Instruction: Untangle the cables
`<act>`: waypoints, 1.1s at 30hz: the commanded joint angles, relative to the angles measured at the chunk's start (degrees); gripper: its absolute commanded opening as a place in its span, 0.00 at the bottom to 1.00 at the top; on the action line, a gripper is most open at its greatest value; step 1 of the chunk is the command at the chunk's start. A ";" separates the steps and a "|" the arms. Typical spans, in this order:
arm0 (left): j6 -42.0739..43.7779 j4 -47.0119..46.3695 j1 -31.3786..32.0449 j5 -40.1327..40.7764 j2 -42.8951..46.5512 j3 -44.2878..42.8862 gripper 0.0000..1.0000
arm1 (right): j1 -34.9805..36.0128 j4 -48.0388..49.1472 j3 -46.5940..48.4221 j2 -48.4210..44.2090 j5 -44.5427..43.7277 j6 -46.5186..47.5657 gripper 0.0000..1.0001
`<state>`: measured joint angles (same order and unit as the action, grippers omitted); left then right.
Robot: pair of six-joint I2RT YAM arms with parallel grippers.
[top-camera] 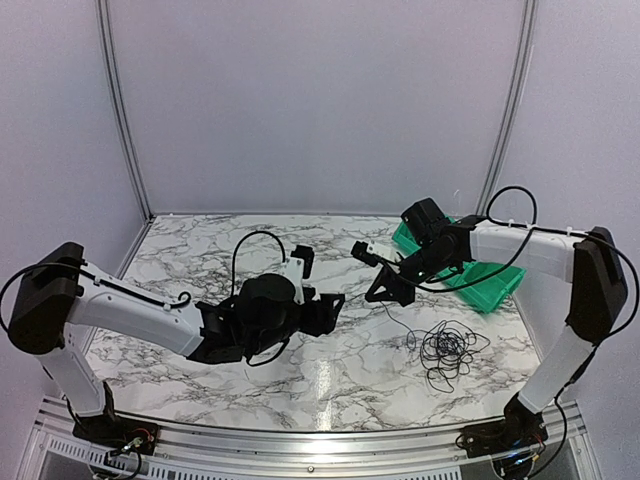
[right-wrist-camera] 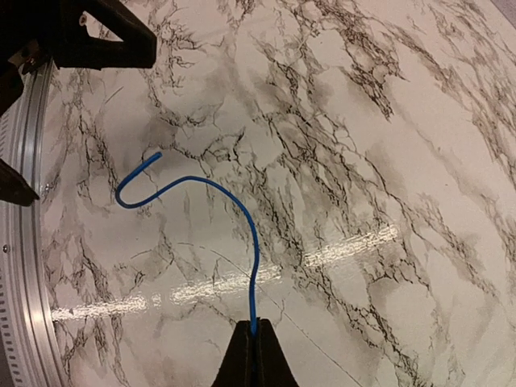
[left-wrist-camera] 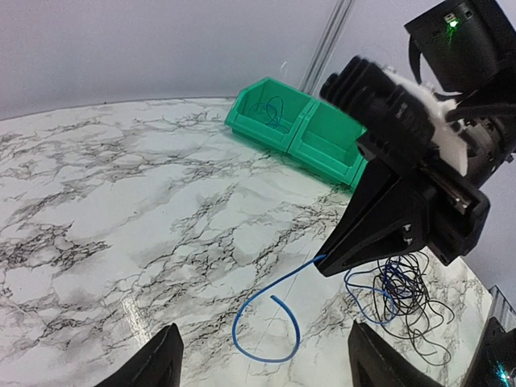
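The cables [top-camera: 447,350] lie as a loose tangle of thin black wires on the marble table, right of centre; the left wrist view shows blue strands among the tangle [left-wrist-camera: 403,298]. My right gripper [top-camera: 372,296] hangs above the table left of the tangle, shut on a blue cable [right-wrist-camera: 234,197] whose free end curls into a hook [left-wrist-camera: 250,310]. The pinch shows at the fingertips of the right gripper [right-wrist-camera: 254,330]. My left gripper [top-camera: 330,312] faces it from the left. Its jaws stand wide open around nothing, with the blue hook lying beyond the left gripper [left-wrist-camera: 266,332].
Green bins [top-camera: 480,280] stand at the back right behind the right arm; one green bin [left-wrist-camera: 242,121] holds a blue wire [left-wrist-camera: 272,109]. The table's metal front rail [right-wrist-camera: 24,242] shows in the right wrist view.
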<state>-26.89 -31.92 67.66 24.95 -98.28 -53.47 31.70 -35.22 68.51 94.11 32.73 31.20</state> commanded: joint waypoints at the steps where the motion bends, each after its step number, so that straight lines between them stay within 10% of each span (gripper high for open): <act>1: -4.27 -1.31 0.17 1.03 -2.78 -0.63 0.74 | 0.44 2.54 1.19 -1.70 2.84 -2.01 0.00; 7: -2.90 -1.30 0.11 -1.15 -6.09 -4.04 0.70 | 0.46 2.94 0.48 -1.59 3.16 -2.41 0.00; 19: -2.09 -0.77 -0.51 2.22 -2.89 -1.26 0.00 | 0.46 6.77 -5.09 -2.73 0.66 -0.91 0.04; 24: -1.19 -0.80 -0.51 6.31 5.58 4.59 0.00 | 0.46 8.90 -8.98 -1.06 -2.29 0.54 0.27; 33: 0.30 0.45 -0.51 14.38 19.85 13.65 0.00 | 0.46 9.32 -9.77 6.56 -6.34 1.86 0.20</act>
<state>-28.80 -31.92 67.33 33.95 -83.33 -42.13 31.73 -27.00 58.46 98.28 29.23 31.83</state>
